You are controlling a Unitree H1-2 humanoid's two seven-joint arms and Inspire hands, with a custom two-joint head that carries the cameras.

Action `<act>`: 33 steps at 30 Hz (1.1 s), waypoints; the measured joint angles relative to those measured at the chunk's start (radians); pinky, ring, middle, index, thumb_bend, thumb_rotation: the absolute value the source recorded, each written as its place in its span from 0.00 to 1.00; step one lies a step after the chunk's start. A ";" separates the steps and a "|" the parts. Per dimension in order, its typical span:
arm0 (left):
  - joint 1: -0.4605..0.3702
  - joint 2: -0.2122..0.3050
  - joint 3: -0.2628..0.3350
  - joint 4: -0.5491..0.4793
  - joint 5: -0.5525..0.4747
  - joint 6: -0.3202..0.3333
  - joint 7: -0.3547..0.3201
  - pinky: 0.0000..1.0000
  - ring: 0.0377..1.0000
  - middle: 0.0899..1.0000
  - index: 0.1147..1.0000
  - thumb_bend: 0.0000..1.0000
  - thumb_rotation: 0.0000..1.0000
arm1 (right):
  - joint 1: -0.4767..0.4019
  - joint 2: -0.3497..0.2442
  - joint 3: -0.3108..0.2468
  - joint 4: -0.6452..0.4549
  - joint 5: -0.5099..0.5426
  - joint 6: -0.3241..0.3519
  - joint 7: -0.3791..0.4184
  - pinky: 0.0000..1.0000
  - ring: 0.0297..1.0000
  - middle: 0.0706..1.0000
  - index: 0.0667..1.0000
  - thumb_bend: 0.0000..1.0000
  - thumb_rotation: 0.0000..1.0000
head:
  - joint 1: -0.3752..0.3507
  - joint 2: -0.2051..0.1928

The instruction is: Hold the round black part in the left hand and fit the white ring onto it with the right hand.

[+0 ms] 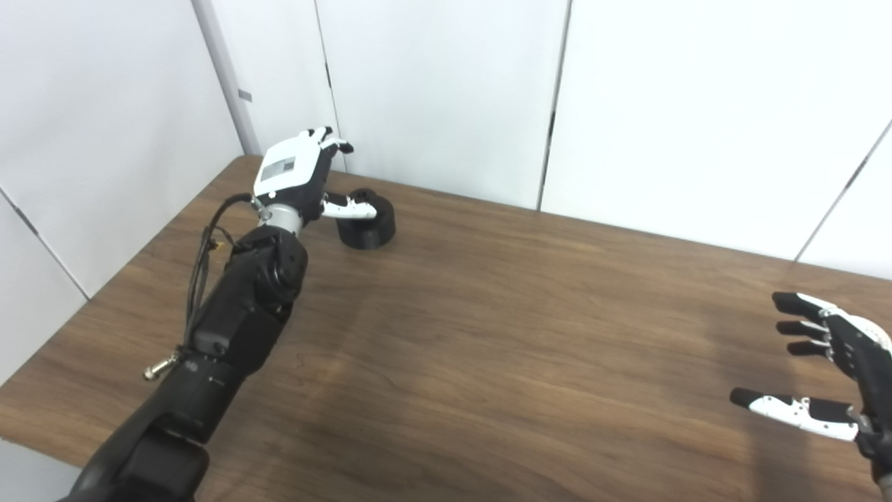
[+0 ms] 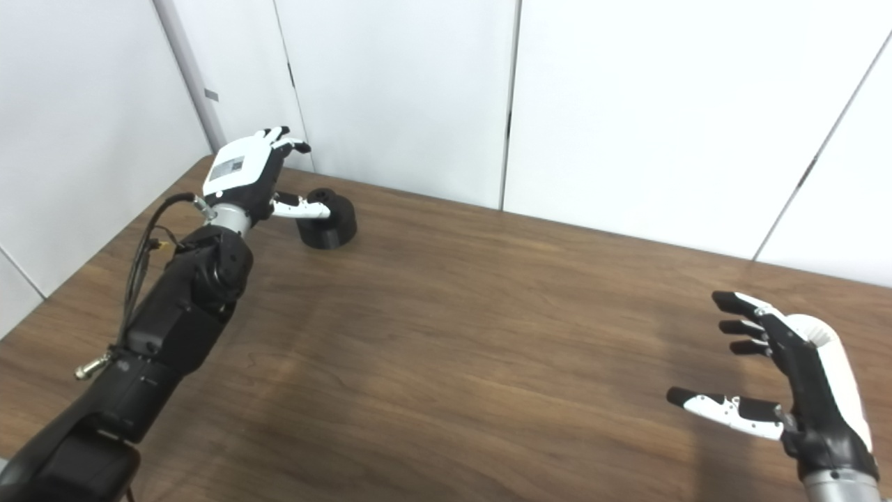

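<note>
A: At far left corner of bench (image 1: pixel 488 362), left hand (image 1: pixel 293 174) spread wide, holding nothing, thumb reaching over round black part (image 1: pixel 368 222), which sits upright on the wood near the edge

B: Risk?

A: Thumb could nudge part sideways or tip it before fingers close; contact can't be told from here. Wall panel close behind, little room

B: Right hand (image 2: pixel 801 376)?

A: Fingers apart, empty, near right edge, well apart from the part. White ring not visible in either view, so the fit has nothing to start from

B: Obstacles?

A: None between the hands
</note>
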 measured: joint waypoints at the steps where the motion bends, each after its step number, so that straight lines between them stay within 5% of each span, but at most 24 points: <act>1: -0.002 0.004 -0.002 0.007 0.000 0.002 0.000 0.87 1.00 1.00 0.79 1.00 0.48 | 0.000 0.000 0.000 0.000 0.000 0.000 0.000 0.67 0.73 0.78 0.76 0.78 0.07 | 0.000 0.000; 33: -0.050 0.044 -0.088 0.148 -0.051 0.065 -0.099 1.00 1.00 1.00 0.77 1.00 0.57 | 0.009 0.002 0.005 -0.038 -0.014 0.061 0.002 0.65 0.73 0.78 0.75 0.78 0.09 | -0.029 0.014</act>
